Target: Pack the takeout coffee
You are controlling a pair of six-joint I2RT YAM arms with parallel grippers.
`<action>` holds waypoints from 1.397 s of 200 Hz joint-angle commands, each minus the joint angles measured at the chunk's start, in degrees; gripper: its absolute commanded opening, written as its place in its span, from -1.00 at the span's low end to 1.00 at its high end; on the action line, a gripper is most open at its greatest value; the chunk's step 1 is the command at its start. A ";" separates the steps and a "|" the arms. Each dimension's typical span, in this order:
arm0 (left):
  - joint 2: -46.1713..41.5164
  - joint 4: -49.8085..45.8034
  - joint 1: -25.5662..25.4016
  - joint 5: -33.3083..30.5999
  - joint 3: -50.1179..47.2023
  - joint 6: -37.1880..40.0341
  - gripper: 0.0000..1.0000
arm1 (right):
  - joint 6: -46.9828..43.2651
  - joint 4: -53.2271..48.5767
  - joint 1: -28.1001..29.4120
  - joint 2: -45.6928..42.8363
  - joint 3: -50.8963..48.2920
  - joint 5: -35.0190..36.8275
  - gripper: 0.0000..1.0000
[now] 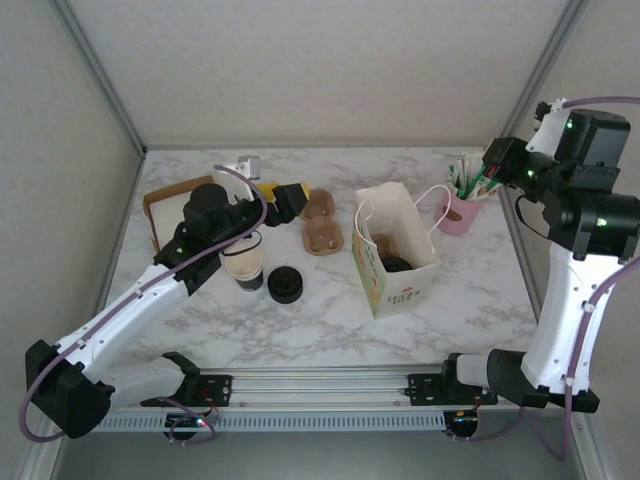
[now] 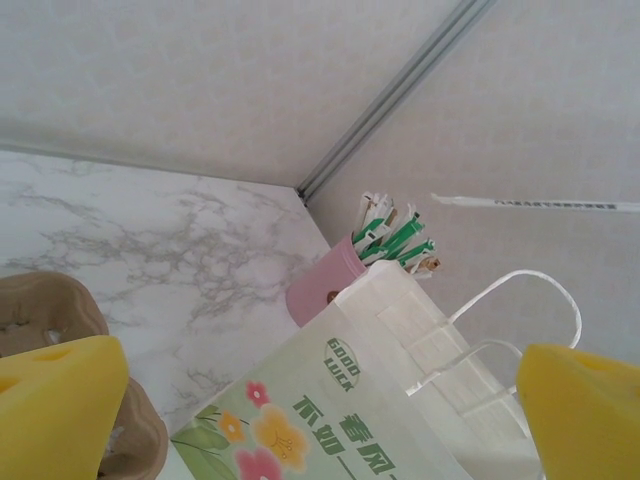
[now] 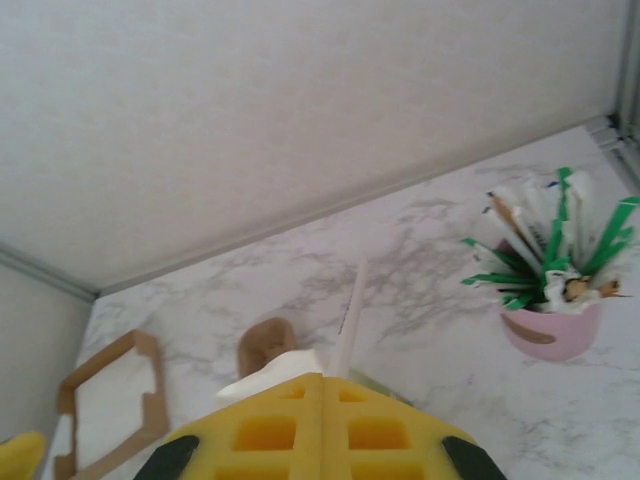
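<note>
The white paper bag (image 1: 395, 250) with a flower print stands open mid-table. A black round lid showing inside it is the takeout coffee (image 1: 397, 265). My left gripper (image 1: 293, 197) hovers left of the bag, above the brown pulp carriers, and is open. In the left wrist view its yellow fingers (image 2: 60, 405) stand wide apart with the bag (image 2: 400, 380) ahead and nothing between them. My right gripper (image 1: 487, 172) is raised at the back right, over the pink cup (image 1: 460, 212). Its jaws (image 3: 322, 400) are shut on a thin white wrapped straw (image 3: 352, 310), which pokes forward.
A lidless black cup (image 1: 243, 262) and a stack of black lids (image 1: 285, 284) sit left of the bag. Brown pulp carriers (image 1: 322, 232) lie behind them, and a cardboard tray (image 1: 170, 205) at the far left. The pink cup (image 3: 552, 330) holds green and white sticks.
</note>
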 commanded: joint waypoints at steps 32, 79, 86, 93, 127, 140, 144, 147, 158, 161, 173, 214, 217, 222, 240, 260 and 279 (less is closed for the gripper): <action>-3.87 -0.43 0.60 -3.59 -2.76 -0.48 0.99 | -0.79 -4.15 -0.05 -2.79 3.19 -14.18 -0.95; -5.79 -2.06 0.61 -6.37 -5.79 -0.05 0.99 | -0.99 -3.73 0.43 -4.62 -0.01 -21.35 -0.96; -5.81 -2.20 0.60 -6.57 -6.06 -0.05 0.99 | -0.97 -3.64 0.75 -4.82 -0.79 -21.72 -0.96; -5.82 -2.31 0.60 -6.74 -6.26 -0.04 0.99 | -0.97 -3.55 0.94 -4.96 -1.65 -22.09 -0.96; -5.69 -2.30 0.60 -7.19 -6.36 0.13 0.99 | -2.09 -5.80 2.07 -4.69 -3.83 -19.23 -0.96; -5.49 -2.12 0.60 -7.06 -6.26 0.21 0.99 | -2.92 -7.42 2.54 -4.00 -4.38 -17.57 -0.96; -5.41 -2.12 0.60 -7.10 -6.19 0.21 0.99 | -3.09 -7.60 2.83 -3.83 -4.77 -17.13 -0.96; -5.32 -2.12 0.60 -7.10 -6.17 0.26 0.99 | -3.29 -7.81 3.05 -3.67 -5.03 -16.80 -0.96; -5.01 -2.12 0.60 -7.10 -6.04 0.34 0.99 | -3.74 -8.82 3.88 -2.97 -5.47 -14.75 -0.97; -4.94 -2.12 0.60 -7.10 -6.00 0.38 0.99 | -3.92 -9.11 4.18 -2.74 -5.63 -14.06 -0.97; -4.68 -2.04 0.60 -7.03 -5.91 0.40 0.99 | -4.34 -9.76 5.65 -2.21 -6.10 -12.12 -0.98; -3.89 -1.52 0.60 -6.77 -5.91 0.48 0.99 | -4.89 -10.35 12.24 0.88 -7.28 -5.05 -0.99; -3.78 -1.51 0.60 -6.75 -5.91 0.48 0.99 | -4.86 -10.46 12.82 1.21 -7.25 -4.27 -0.99; -3.77 -1.43 0.60 -6.75 -5.91 0.48 0.99 | -4.83 -10.52 13.83 1.79 -7.14 -2.56 -0.99; -3.58 -1.23 0.60 -6.65 -6.00 0.52 0.99 | -4.77 -10.65 17.34 3.80 -6.90 1.94 -0.99; -3.62 -1.46 0.61 -6.66 -5.89 0.79 0.99 | -4.82 -10.99 20.86 6.57 -6.11 6.30 -0.99; -3.75 -1.81 0.60 -7.07 -5.91 1.12 0.99 | -4.90 -11.02 23.28 9.44 -5.39 8.79 -0.99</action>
